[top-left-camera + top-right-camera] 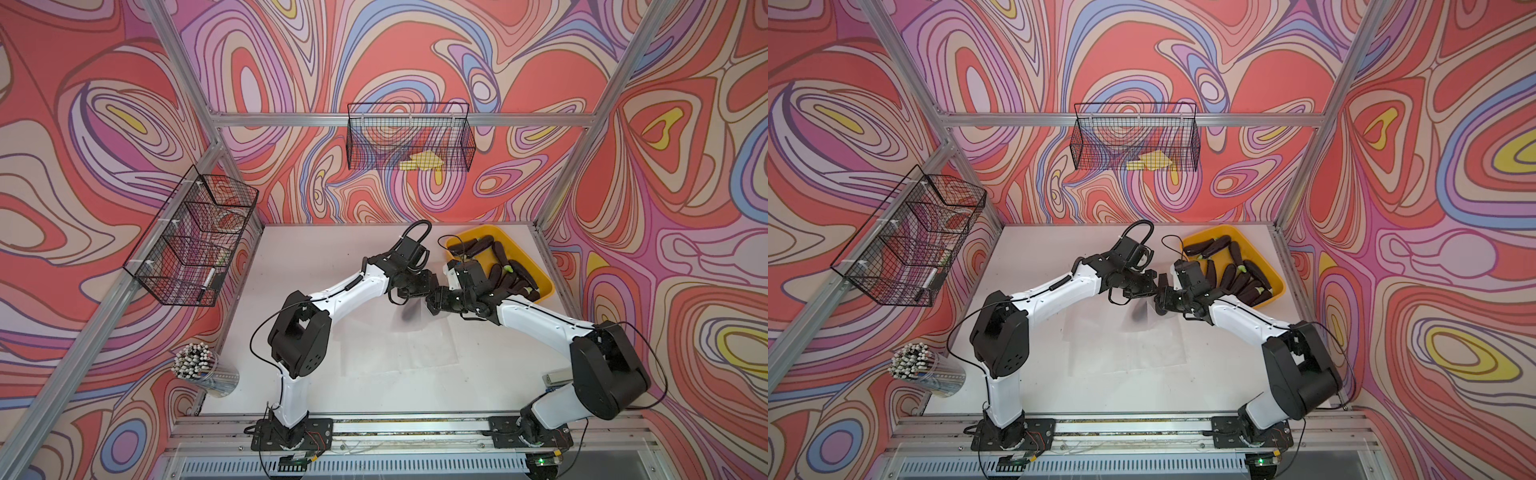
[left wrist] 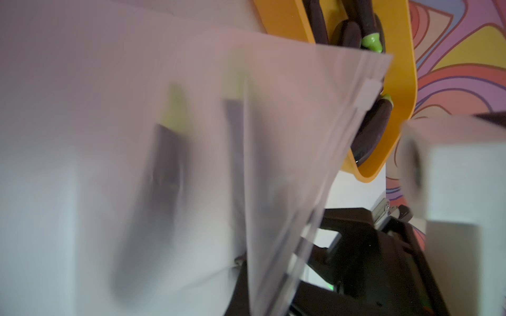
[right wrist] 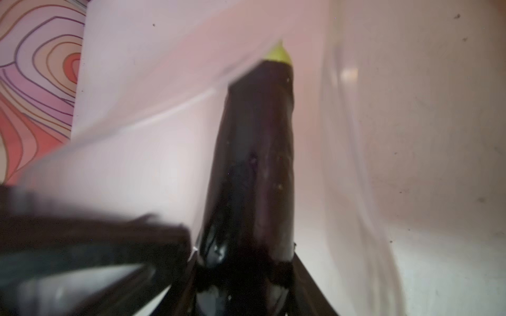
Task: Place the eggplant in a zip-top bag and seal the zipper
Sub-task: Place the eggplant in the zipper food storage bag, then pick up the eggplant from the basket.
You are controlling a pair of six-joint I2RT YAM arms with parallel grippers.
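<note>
Near-left corner: clear cup of pens [image 1: 203, 370]. On the white table [image 1: 316, 249] both arms reach in from the near rail and meet at mid-table.

The zip-top bag [image 1: 399, 345] is clear and lies flat at table centre, with its far end lifted up to the grippers.

Left gripper [image 1: 430, 287]: jaws pressed together, pinching the bag's raised mouth edge. Its dark fingertips show at the bottom centre of the left wrist view, at the bag film. The zipper slider [image 2: 369, 94] sits at one end of the zip track.

Right gripper [image 1: 435, 305]: just right of the left one, nearly touching it. Jaws part-spread, clamped on the blunt end of the eggplant [image 3: 254, 164].

The eggplant is dark purple, green stem tip pointing away from the gripper into the bag mouth. Film shows on both sides of it in the right wrist view. In the left wrist view the eggplant [image 2: 161, 177] is a blurred dark shape behind film. In the top right view it is a dark shape at the right gripper's fingers. Cannot tell how far in it is.

Far right: yellow tray [image 1: 523, 258] with spare eggplants [image 1: 505, 278], just beyond the right gripper. There is a wire basket [image 1: 191, 237] on the left wall. A second wire basket [image 1: 409, 137] on the far wall holds a yellow item [image 1: 422, 161].
</note>
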